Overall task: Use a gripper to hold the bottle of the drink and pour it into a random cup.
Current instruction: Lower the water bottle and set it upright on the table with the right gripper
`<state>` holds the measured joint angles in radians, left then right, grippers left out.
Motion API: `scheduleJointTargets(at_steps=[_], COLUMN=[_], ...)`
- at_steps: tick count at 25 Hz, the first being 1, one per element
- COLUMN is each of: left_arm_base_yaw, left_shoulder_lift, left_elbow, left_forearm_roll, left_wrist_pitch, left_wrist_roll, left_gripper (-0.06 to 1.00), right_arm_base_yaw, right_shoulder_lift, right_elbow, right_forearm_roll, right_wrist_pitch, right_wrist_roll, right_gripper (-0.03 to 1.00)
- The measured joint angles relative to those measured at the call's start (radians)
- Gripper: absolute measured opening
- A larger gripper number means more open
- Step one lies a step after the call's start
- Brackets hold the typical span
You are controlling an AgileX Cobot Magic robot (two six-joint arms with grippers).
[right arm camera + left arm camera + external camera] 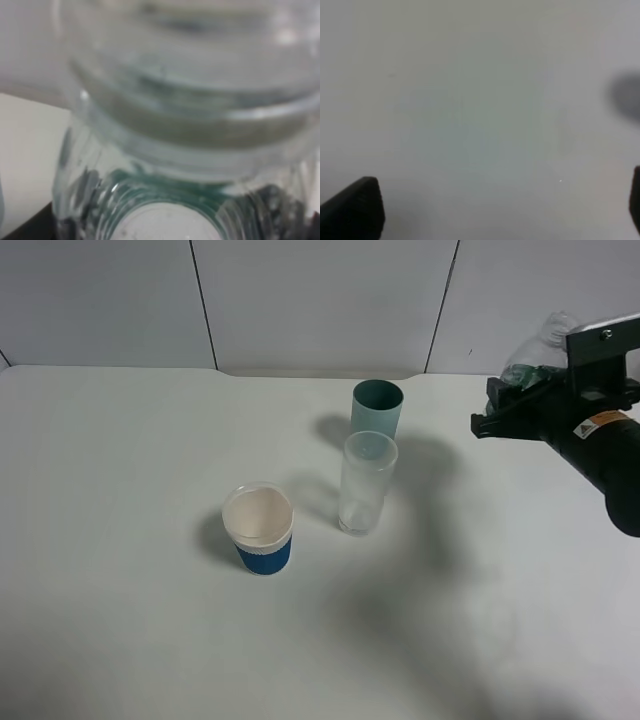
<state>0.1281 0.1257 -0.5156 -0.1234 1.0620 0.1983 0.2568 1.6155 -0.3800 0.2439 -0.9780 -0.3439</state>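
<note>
The blue-sleeved white paper cup (259, 531) is sitting nearest. The right black gripper (520, 400) is clamping the small clear green-labelled plastic bottle (535, 352) aloft, tilted, right of the teal cylindrical cup (377, 409). The left gripper's fingers (355, 210) are standing apart, empty. The right wrist is showing only bottle.

Right arm: raised at the right edge, angled inward.
Right gripper (515, 400): jaws clamped.
Left gripper (495, 210): jaws held apart.

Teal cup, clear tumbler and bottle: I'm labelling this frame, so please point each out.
teal cup (376, 415), exterior high view, on its outer side wall.
clear tumbler (364, 490), exterior high view, on its side wall.
bottle (540, 345), exterior high view, on its clear upper body.
</note>
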Motion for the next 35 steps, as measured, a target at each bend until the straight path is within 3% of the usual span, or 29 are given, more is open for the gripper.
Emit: scheduleJointTargets(at_steps=[6, 18, 26, 35], left_arm_base_yaw=[0.0, 0.0, 0.0, 0.0], left_shoulder_lift=[0.0, 0.0, 0.0, 0.0], left_elbow=[0.0, 0.0, 0.0, 0.0], left_forearm_roll=[0.0, 0.0, 0.0, 0.0], left_wrist_pitch=[0.0, 0.0, 0.0, 0.0], left_wrist_roll=[0.0, 0.0, 0.0, 0.0], left_gripper=[0.99, 0.99, 0.99, 0.99], right_arm_base_yaw=[0.0, 0.0, 0.0, 0.0], right_shoulder_lift=[0.092, 0.209, 0.209, 0.209], right_elbow=[0.012, 0.011, 0.011, 0.011], right_forearm_roll=[0.019, 0.029, 0.029, 0.063], right_wrist_pitch=[-0.012, -0.035, -0.038, 0.005], right_wrist_roll=[0.108, 0.185, 0.371, 0.383], right_gripper=[0.56, 0.56, 0.56, 0.56])
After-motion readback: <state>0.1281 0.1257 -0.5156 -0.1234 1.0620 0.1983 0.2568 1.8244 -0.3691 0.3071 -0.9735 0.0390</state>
